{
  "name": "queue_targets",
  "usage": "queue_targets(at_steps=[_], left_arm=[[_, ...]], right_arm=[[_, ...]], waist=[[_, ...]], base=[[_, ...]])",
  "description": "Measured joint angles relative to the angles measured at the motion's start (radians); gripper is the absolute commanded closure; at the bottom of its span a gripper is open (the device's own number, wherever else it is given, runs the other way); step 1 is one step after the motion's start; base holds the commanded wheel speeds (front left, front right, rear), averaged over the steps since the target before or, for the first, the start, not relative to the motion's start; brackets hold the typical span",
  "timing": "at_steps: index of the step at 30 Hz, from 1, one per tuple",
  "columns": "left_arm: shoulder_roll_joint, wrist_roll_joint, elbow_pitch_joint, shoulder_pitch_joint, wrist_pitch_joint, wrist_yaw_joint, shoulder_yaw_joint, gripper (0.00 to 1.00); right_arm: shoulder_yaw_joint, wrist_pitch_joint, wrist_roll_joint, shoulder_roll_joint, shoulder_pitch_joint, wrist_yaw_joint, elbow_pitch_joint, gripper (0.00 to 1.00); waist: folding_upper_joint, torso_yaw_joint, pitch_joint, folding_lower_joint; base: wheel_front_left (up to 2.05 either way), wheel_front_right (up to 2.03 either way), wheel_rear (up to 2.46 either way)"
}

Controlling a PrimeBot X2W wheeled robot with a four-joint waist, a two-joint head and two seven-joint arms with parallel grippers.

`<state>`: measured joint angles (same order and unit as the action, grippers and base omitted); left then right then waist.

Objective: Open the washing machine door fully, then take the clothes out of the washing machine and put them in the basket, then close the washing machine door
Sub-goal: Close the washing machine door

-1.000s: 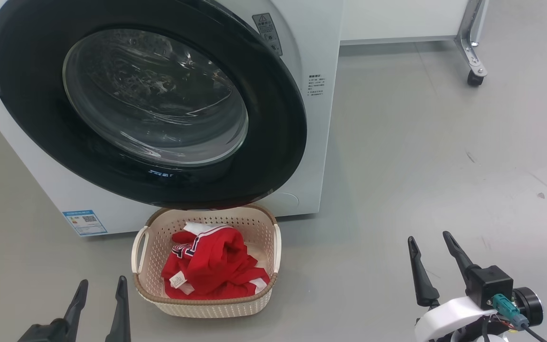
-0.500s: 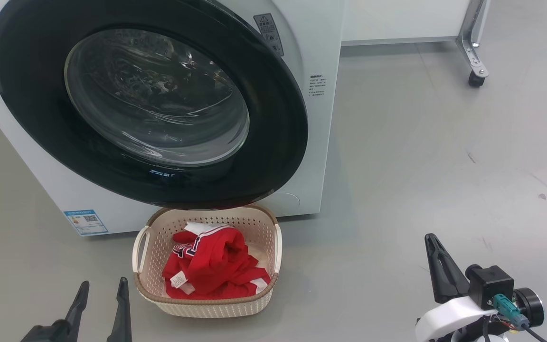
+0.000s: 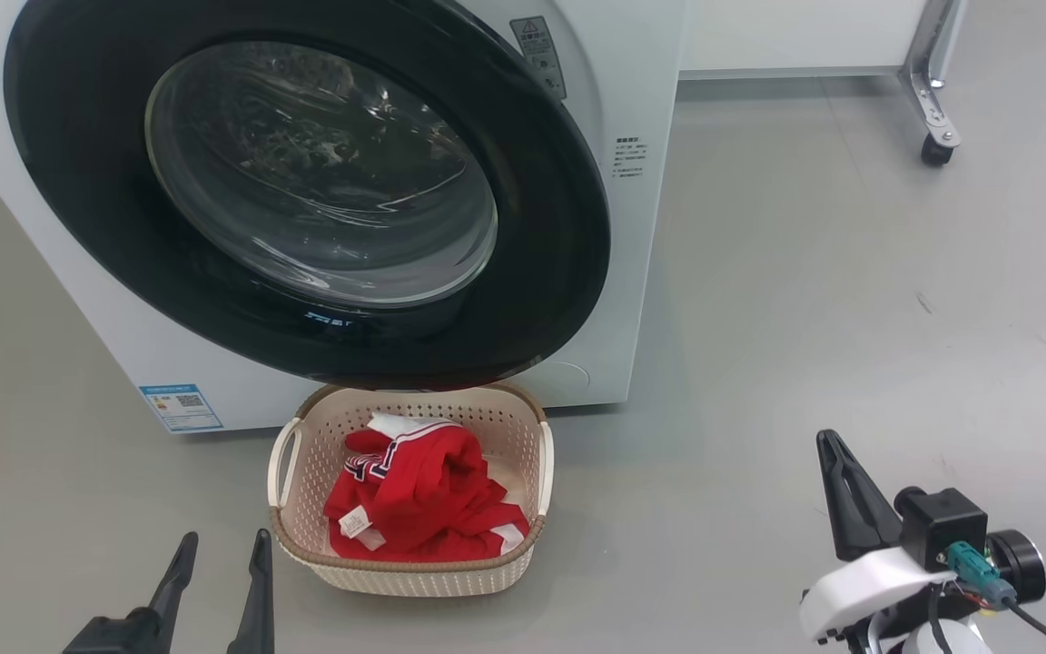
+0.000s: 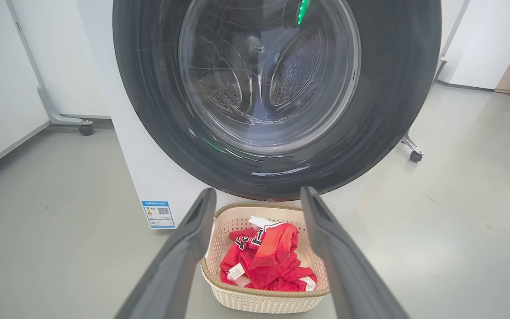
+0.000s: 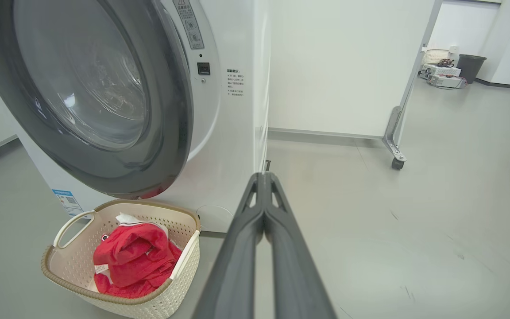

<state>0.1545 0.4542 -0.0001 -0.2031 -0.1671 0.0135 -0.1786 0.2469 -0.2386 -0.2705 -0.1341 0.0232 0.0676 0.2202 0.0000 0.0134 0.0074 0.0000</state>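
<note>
1. The left tool [image 3: 225, 538], two long dark fingers, stands just left of the small cream perforated plastic basket [image 3: 414, 570]. Its fingers are spread wide and hold nothing.
2. The basket sits on the grey floor [image 3: 804, 318] and holds the bright red clothes [image 3: 423, 495] with white trim, bunched in a heap inside it.
3. Directly behind the basket, the large round glossy black washing machine door [image 3: 541, 300] is still ajar on the big white washing machine [image 3: 641, 272], so the task is not yet done. A good finish would check that the door sits flush all round, with both arms clear of the basket.
4. Well right of the basket, the right tool [image 3: 830, 445] has its fingers pressed together. It is empty and touches nothing.
</note>
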Motion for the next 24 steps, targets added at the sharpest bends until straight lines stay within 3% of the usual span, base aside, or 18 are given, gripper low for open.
queue_targets(at_steps=[24], left_arm=[[-0.032,-0.015,-0.023,0.123,0.003,-0.019,-0.059,0.00]], right_arm=[[0.093,0.088,0.062,-0.001,-0.433,-0.109,0.072,1.00]], waist=[[0.0000,0.106,0.144,0.0000]], base=[[0.00,0.00,0.00]])
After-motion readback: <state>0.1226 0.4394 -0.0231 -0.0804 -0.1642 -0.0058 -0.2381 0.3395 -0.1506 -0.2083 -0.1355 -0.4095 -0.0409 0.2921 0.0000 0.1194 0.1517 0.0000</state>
